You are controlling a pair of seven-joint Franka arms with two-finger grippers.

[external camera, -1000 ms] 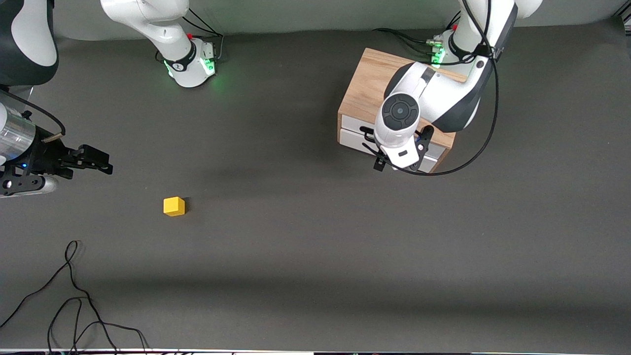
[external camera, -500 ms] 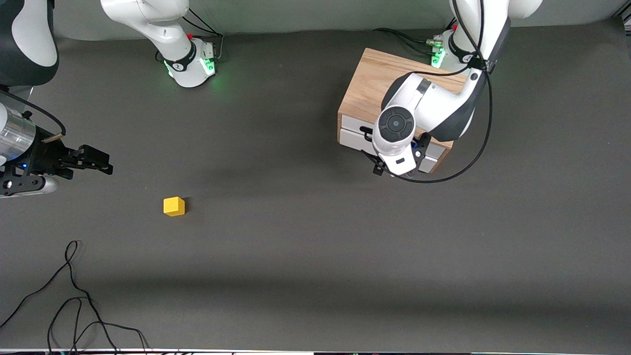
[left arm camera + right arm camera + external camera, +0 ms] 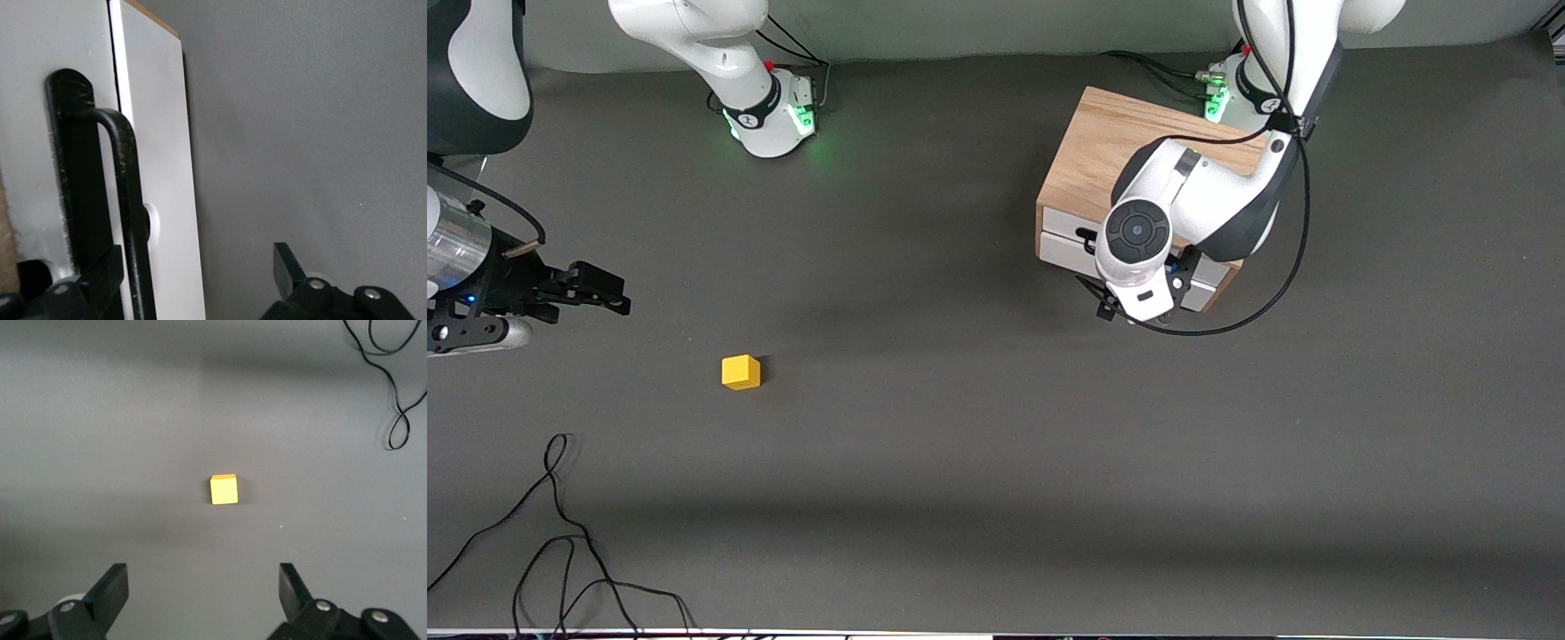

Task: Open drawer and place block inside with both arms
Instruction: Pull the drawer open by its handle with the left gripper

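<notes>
In the front view, the oak box is sitting in the upper right of the frame, close to the left arm's base. Its two white drawer fronts are facing the camera, and both are looking shut. The left arm is bending down over them, so the left gripper is showing only as dark bits at the wrist, right against the lower drawer. The block is lying on the bare table in the lower left of the frame, toward the right arm's end and well apart from the box. The right gripper is hanging at the left edge of the frame, over the table; that arm is waiting. A loose black cable is curling in the lower left corner.

In the left wrist view, the black bar handle is running down the left part of the frame, against the white panel. The left gripper is standing wide open and gripping nothing; one fingertip is sitting just beside the bar, possibly touching it, and the other fingertip is out over the grey table.

In the right wrist view, the block is lying mid-frame on the table. The right gripper is spread wide open and empty at the bottom edge, with the cable looping in the upper right corner.
</notes>
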